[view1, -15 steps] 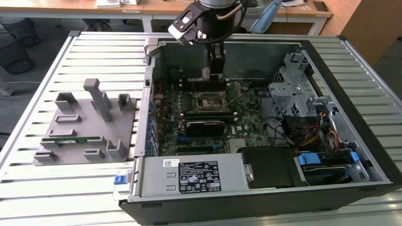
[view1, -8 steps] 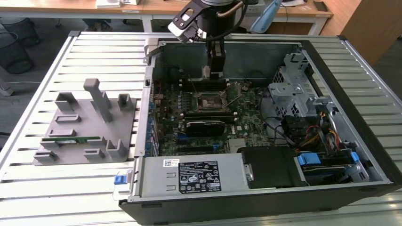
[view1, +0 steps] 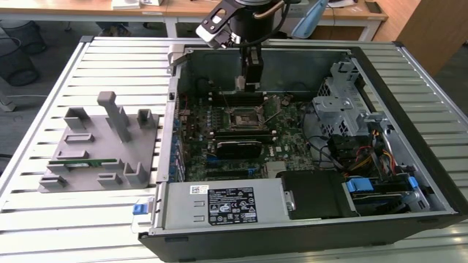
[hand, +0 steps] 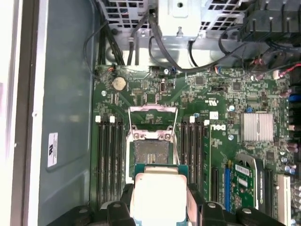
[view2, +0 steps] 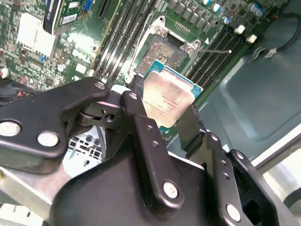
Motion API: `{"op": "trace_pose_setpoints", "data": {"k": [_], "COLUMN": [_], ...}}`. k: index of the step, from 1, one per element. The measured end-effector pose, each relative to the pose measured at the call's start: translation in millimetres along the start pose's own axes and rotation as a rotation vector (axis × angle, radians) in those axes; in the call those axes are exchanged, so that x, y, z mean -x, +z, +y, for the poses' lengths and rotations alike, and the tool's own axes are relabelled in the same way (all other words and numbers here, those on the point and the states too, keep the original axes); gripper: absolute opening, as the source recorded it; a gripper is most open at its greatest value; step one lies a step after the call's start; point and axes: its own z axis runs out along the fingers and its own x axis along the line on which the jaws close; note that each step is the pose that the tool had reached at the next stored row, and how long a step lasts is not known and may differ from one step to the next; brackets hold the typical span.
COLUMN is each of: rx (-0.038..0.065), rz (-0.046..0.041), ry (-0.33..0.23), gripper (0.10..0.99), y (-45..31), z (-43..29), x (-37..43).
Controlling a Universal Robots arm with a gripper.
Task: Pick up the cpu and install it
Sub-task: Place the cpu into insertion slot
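My gripper (view1: 249, 82) hangs inside the open computer case (view1: 409, 164), shut on the cpu (view2: 167, 99), a flat square chip with a silvery top and green rim. In both wrist views the chip sits clamped by its edges between the two black fingers (view2: 136, 117), held a little above the motherboard (view1: 281, 142). The open silvery-framed socket (hand: 151, 153) lies just beyond the cpu (hand: 157, 193), its bare contact field showing and its metal load plate (hand: 153, 109) flipped up. In the exterior view the gripper is above the socket (view1: 240, 120), toward the case's back wall.
Memory slots (hand: 110, 155) flank the socket on both sides. A heatsink (hand: 257, 127), a drive cage (view1: 340, 104) with cables and a power supply (view1: 219, 203) crowd the case. On the exterior view's left, a grey fixture (view1: 102, 148) holds a green memory stick (view1: 84, 163).
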Motion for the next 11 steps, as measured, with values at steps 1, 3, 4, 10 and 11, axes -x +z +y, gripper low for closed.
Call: {"op": "trace_pose_setpoints", "data": {"k": [1,3,4,10,11], "rx": [0.000,0.000,0.000,0.000,0.000], "rz": [0.0002,0.0009,0.0010,0.0008,0.0010], "ry": [-0.008,-0.014,-0.015,-0.015,-0.015], "gripper": [0.529,0.529,0.529,0.529,0.529], "y": [0.0,0.5,0.9,7.8,8.8], "z": [0.0,0.0,0.1,0.0,0.0], "x": [0.0,0.0,-0.1,-2.5,-3.1]}}
